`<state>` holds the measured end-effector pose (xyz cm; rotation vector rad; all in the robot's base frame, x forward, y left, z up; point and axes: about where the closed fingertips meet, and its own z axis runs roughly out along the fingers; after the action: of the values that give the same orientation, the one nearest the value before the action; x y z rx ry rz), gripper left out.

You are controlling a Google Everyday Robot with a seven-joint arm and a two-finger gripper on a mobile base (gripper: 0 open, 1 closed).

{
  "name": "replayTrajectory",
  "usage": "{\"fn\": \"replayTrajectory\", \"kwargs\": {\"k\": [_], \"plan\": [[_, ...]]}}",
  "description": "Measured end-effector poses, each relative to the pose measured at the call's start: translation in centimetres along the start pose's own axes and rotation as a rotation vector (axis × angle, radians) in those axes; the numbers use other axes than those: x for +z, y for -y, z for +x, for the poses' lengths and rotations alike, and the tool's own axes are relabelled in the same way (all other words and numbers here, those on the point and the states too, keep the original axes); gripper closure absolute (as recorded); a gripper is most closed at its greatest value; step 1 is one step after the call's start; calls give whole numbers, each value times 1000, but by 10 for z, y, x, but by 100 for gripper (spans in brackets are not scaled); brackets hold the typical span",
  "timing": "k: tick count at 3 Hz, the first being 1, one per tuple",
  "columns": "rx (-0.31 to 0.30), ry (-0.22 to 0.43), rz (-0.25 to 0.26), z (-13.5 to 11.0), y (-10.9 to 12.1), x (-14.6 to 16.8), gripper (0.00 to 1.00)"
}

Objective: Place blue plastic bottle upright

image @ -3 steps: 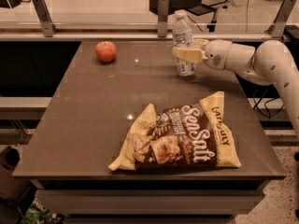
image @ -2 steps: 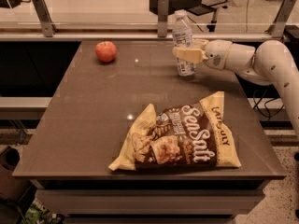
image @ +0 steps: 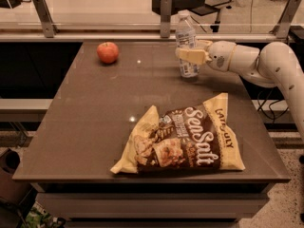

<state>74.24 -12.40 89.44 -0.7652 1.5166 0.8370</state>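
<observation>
The blue plastic bottle (image: 185, 31), clear and ribbed with a white cap, stands upright on the brown table (image: 95, 118) near its far right edge. My gripper (image: 188, 52) reaches in from the right at the bottle's mid-height. It is partly open around the bottle: one cream finger (image: 191, 55) crosses the front of the bottle and the other sits behind it. The white arm (image: 266, 63) stretches off to the right edge of the view.
A red apple (image: 108, 52) lies at the far left of the table. A yellow and brown Sea Salt chip bag (image: 183, 139) lies flat near the front right. A glass railing with metal posts (image: 165, 15) runs behind the table.
</observation>
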Motion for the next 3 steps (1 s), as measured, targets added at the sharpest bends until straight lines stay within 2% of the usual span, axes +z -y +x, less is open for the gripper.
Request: {"fn": "replayTrajectory", "kwargs": {"k": [2, 3], "plan": [[0, 0, 0, -1, 0, 0, 36], [0, 0, -1, -1, 0, 0, 38]]}}
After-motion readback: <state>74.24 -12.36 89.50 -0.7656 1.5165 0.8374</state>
